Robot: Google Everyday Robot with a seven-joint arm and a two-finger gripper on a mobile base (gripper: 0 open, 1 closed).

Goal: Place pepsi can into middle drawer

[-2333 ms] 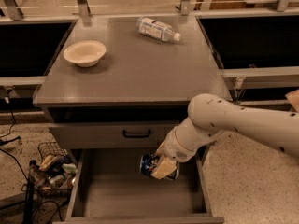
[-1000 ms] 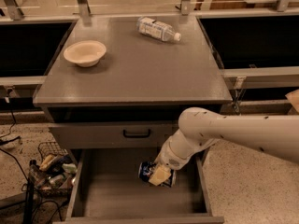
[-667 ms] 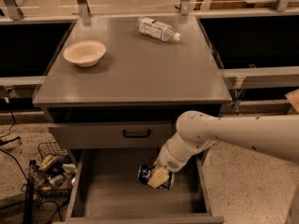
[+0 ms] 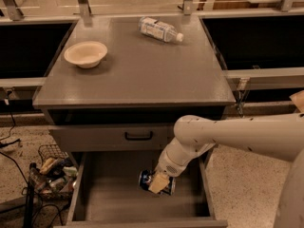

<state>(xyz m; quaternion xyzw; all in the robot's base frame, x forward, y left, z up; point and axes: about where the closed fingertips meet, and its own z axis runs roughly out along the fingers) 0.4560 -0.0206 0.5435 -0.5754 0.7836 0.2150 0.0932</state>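
The pepsi can [image 4: 147, 179], blue with a silver end, lies on its side low inside the open middle drawer [image 4: 109, 194], at or just above its grey floor right of centre. My gripper [image 4: 159, 183] reaches down into the drawer from the right on a white arm and is shut on the can, its tan fingers [image 4: 157, 184] over the can's right part.
Above the drawer is a shut drawer front with a black loop handle [image 4: 138, 136]. On the cabinet top lie a cream bowl [image 4: 85, 54] at left and a clear water bottle [image 4: 159, 29] at the back. A wire basket of clutter [image 4: 52, 171] stands on the floor at left.
My gripper has lowered the can deeper into the drawer and a little toward its front. The arm has dropped with it.
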